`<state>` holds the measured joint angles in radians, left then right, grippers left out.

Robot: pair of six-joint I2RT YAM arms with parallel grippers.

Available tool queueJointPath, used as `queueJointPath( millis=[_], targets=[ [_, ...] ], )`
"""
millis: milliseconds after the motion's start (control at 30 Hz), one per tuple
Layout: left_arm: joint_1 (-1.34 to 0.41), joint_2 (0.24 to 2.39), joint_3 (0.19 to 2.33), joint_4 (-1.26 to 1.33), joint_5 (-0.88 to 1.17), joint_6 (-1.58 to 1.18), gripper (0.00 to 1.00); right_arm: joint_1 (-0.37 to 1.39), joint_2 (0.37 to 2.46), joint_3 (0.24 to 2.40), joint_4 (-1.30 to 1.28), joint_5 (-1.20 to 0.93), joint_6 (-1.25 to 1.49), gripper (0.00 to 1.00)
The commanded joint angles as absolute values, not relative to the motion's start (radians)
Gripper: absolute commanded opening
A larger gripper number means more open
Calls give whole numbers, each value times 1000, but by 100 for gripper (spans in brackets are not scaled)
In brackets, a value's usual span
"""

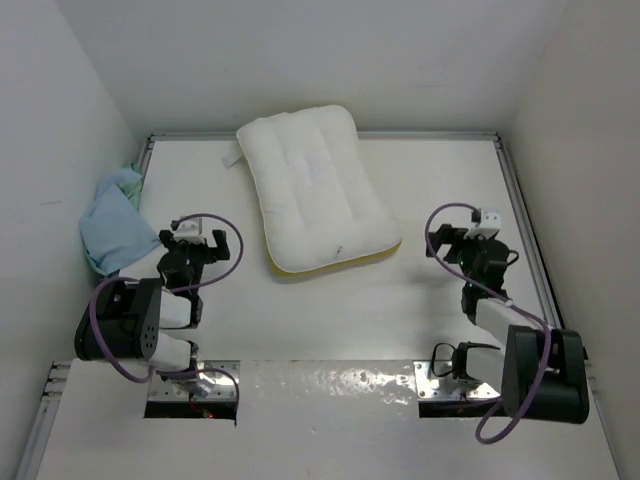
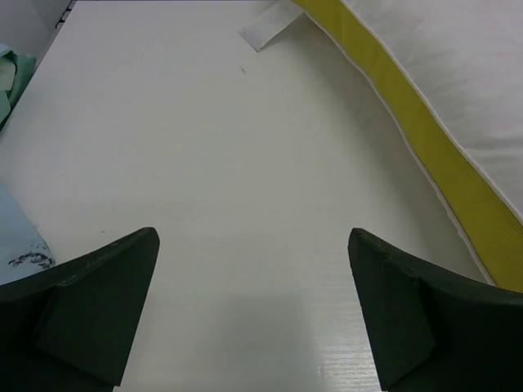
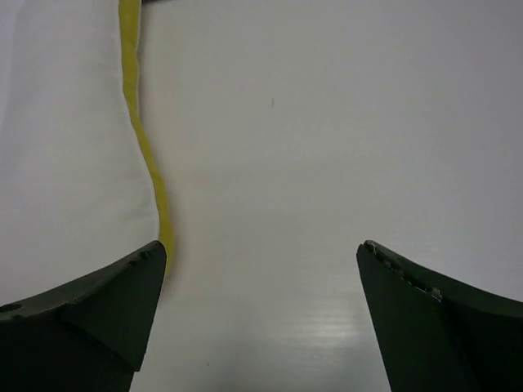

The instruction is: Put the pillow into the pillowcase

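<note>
The white quilted pillow [image 1: 312,190] lies in the middle of the table, its yellow edge showing along the near side. It also shows in the left wrist view [image 2: 458,73] and the right wrist view [image 3: 65,147]. The light blue pillowcase [image 1: 115,220] lies crumpled at the far left against the wall; a corner of it shows in the left wrist view [image 2: 16,237]. My left gripper [image 1: 190,240] is open and empty between the pillowcase and the pillow. My right gripper [image 1: 480,235] is open and empty, right of the pillow.
White walls enclose the table on the left, back and right. A metal rail [image 1: 525,220] runs along the table's right edge. A white tag [image 2: 270,24] sticks out from the pillow's far left corner.
</note>
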<state>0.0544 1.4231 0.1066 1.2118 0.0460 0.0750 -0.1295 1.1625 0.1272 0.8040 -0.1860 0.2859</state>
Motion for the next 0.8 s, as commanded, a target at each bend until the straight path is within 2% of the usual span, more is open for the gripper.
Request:
queueJointPath(
  millis=[0,100,133,167,200,233,267,300,333,367,400,433,467,500,533,567,600,667,733,767],
  targets=[
    [71,1424,127,1269,61,83,100,-137,1072,368,455,-124,371,99],
    [86,1427,135,1256,107,80,100,-137,1071,569,402,-314,379,99],
    [89,1428,135,1255,110,80,100,-135,1119,619,416,-472,362,99],
    [90,1428,144,1252,142,80,100,-130,1155,741,408,-510,382,93],
    [112,1418,150,1234,295,113,100,-112,1243,908,288,-508,402,80],
    [118,1396,164,1145,395,139,100,-89,1244,910,191,-485,400,80],
    [118,1353,292,976,470,238,100,-57,1338,1103,72,-348,286,69],
    [115,1312,396,760,536,321,100,75,1391,1197,-68,-196,202,67],
    [104,1295,519,574,592,415,100,160,1443,1286,-251,-14,111,69],
    [91,1314,765,235,613,499,100,232,1565,1424,-296,175,-3,74],
    [89,1343,873,119,536,517,100,344,1636,1489,-331,477,-44,88],
    [90,1415,976,1,232,468,100,376,1708,1568,-436,532,-52,98],
    [97,1458,1165,-74,78,398,100,389,1782,1744,-507,506,-16,99],
    [112,1554,1261,-147,-49,390,100,402,1902,1822,-616,357,39,99],
    [176,1604,1370,-235,-90,402,100,405,1946,1882,-635,250,88,99],
    [228,1659,1576,-443,-2,397,100,408,1979,1923,-629,151,153,99],
    [277,1768,1668,-544,67,356,100,437,2014,1910,-556,79,181,99],
    [408,1871,1876,-753,179,240,100,486,2042,1864,-477,86,202,99],
    [471,1989,1942,-862,230,227,100,570,2107,1874,-427,106,192,99],
    [477,2011,1933,-864,194,222,100,593,2129,1894,-419,109,177,99]
  ],
)
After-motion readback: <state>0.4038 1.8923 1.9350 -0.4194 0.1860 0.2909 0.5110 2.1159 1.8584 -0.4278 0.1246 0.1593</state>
